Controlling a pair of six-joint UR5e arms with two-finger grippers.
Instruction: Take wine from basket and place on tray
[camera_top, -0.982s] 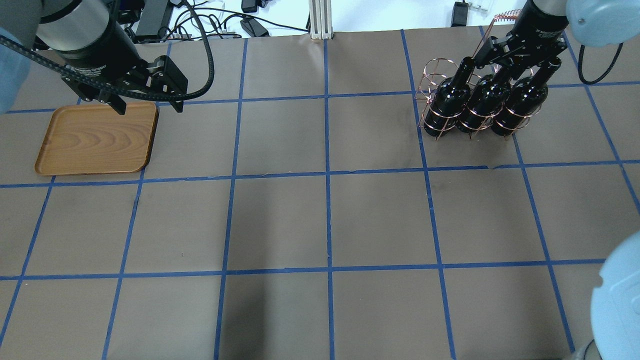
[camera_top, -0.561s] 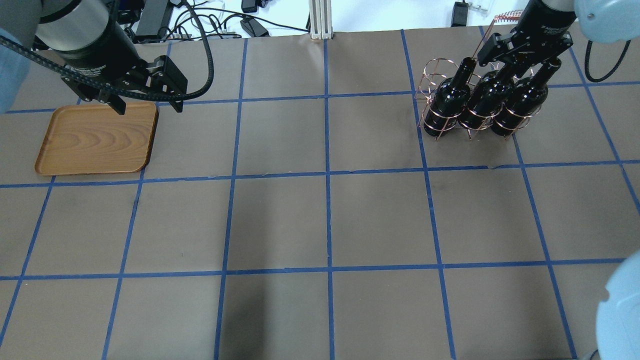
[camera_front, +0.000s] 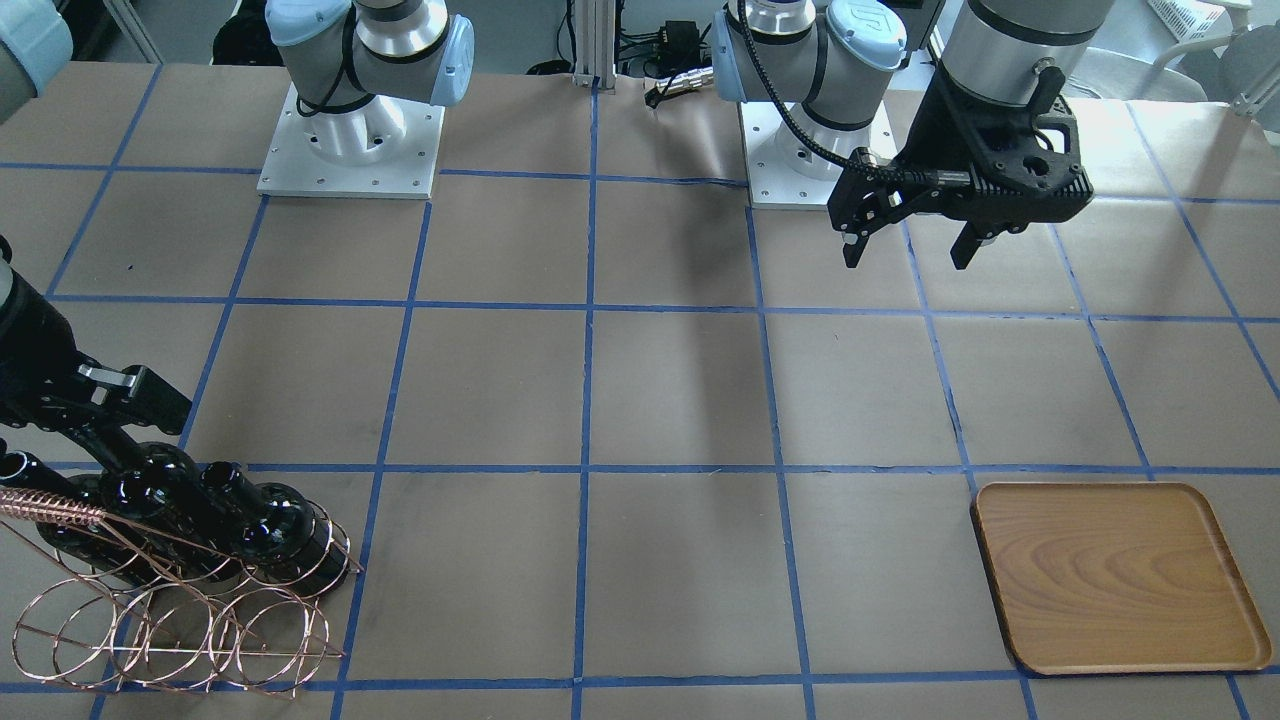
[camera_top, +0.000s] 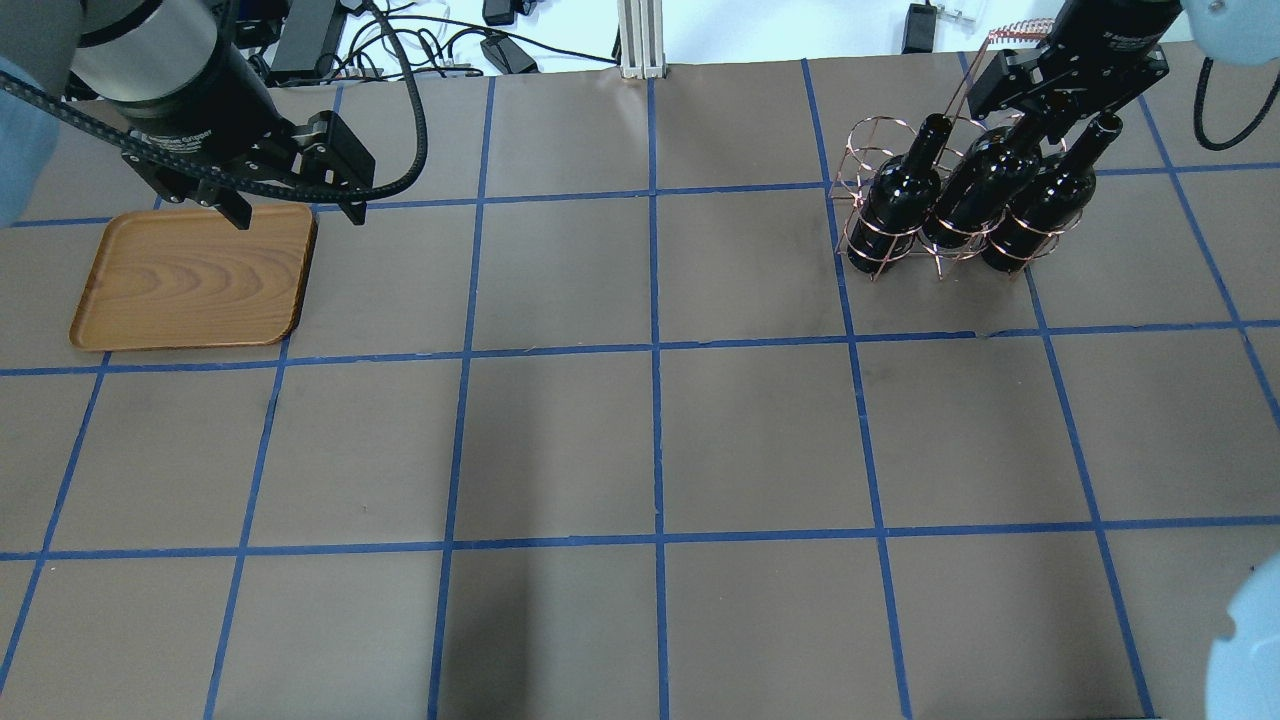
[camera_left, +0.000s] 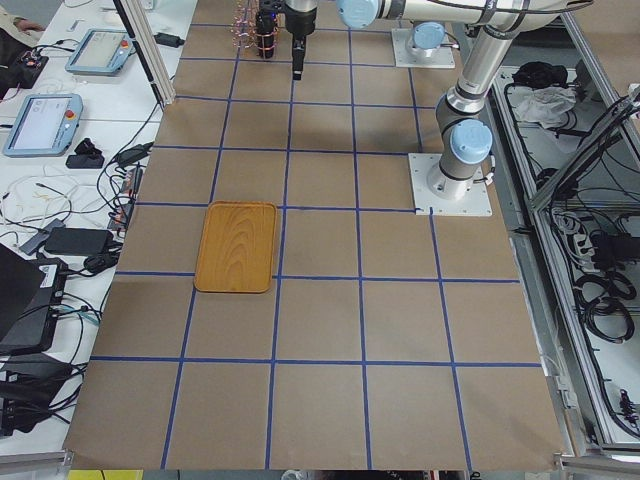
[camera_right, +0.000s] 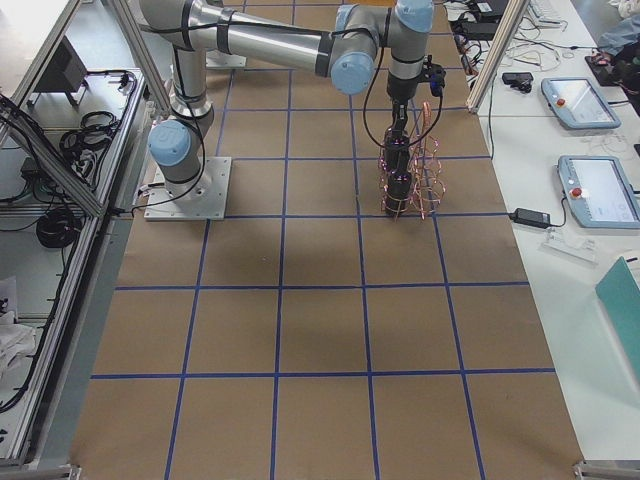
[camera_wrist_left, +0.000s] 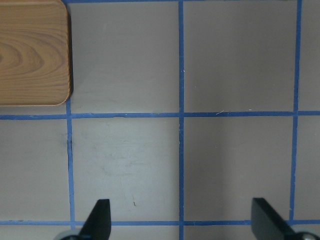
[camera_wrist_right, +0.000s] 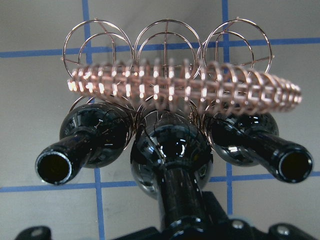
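Note:
Three near-black wine bottles stand tilted in the copper wire basket at the far right. My right gripper is shut on the neck of the middle wine bottle, which sits a little higher than its neighbours. In the right wrist view that bottle runs down into the gripper, under the coiled handle. The wooden tray lies bare at the far left. My left gripper hangs open above bare table, nearer me than the tray and to its right, holding nothing.
Brown paper with blue tape squares covers the table. Cables and power bricks lie beyond the far edge, with a metal post at its middle. Both arm bases are bolted at the robot's side.
My right gripper has drawn up and away from me with the middle bottle's neck in it, so that bottle has slid higher in the basket. The left arm has not moved.

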